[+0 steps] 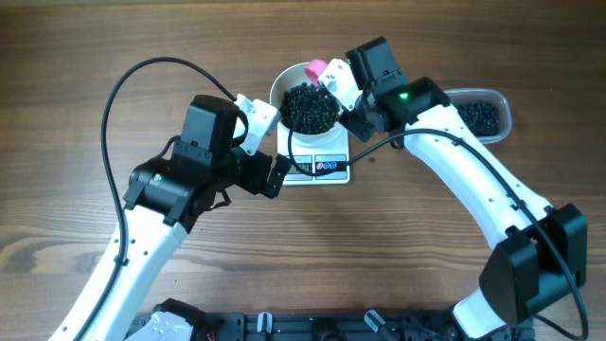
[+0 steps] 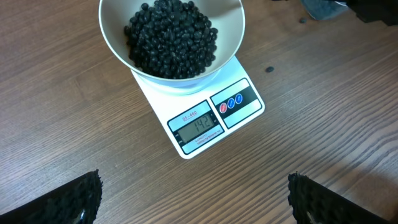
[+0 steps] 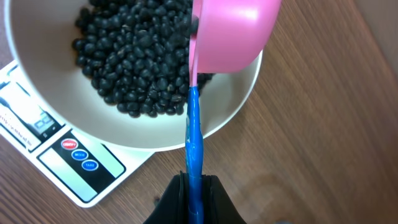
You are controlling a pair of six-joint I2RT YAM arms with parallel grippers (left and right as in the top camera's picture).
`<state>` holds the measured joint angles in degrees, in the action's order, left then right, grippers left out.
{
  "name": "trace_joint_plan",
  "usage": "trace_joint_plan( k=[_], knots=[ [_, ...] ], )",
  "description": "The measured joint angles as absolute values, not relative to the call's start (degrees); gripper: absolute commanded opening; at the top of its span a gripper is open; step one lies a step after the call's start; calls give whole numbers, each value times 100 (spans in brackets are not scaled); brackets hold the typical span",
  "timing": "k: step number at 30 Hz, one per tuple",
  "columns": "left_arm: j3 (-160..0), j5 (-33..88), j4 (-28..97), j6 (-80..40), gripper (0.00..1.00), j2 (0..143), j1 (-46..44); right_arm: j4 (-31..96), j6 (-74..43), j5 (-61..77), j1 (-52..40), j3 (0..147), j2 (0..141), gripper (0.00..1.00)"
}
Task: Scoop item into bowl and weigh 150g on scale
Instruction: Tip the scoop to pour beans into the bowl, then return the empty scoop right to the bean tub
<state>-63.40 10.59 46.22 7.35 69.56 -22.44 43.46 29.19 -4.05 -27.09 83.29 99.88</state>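
Overhead, your brown wood table (image 1: 76, 114) carries the scale (image 1: 319, 167) and bowl (image 1: 276, 93). Your left tool (image 2: 199, 202) hangs wide beside them; your right tool (image 3: 194, 198) clamps the pink scoop (image 3: 233, 31) over the bowl.

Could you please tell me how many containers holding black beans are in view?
2: the white bowl on the scale, and the clear tub off to its right. Others may be hidden.

Robotics lab: two arms (image 1: 471, 175), wooden table (image 1: 66, 85)
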Motion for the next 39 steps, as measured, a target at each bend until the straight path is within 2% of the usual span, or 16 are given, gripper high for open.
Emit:
trace_joint_plan(
  k=[6,19,23,29,34,39],
  knots=[
    [-6340,1059,4624,735,100,6956,-2244,4268,3439,-388,-2971,8329,9983,4],
    [-6340,1059,4622,735,100,6956,-2244,4191,3476,-646,-3020,8329,9983,4],
    [-6340,1059,4622,735,100,6956,-2244,4193,2974,-158,-3017,8329,9983,4],
    [-6340,1059,4622,733,100,6956,-2244,4185,1431,974,-3004,8329,9983,4],
    [-6340,1059,4622,722,100,6956,-2244,4250,810,1109,-2477,8329,9793,4],
    [-6340,1059,4622,722,100,6956,-2244,4591,899,834,-1181,8337,8892,4]
  ],
)
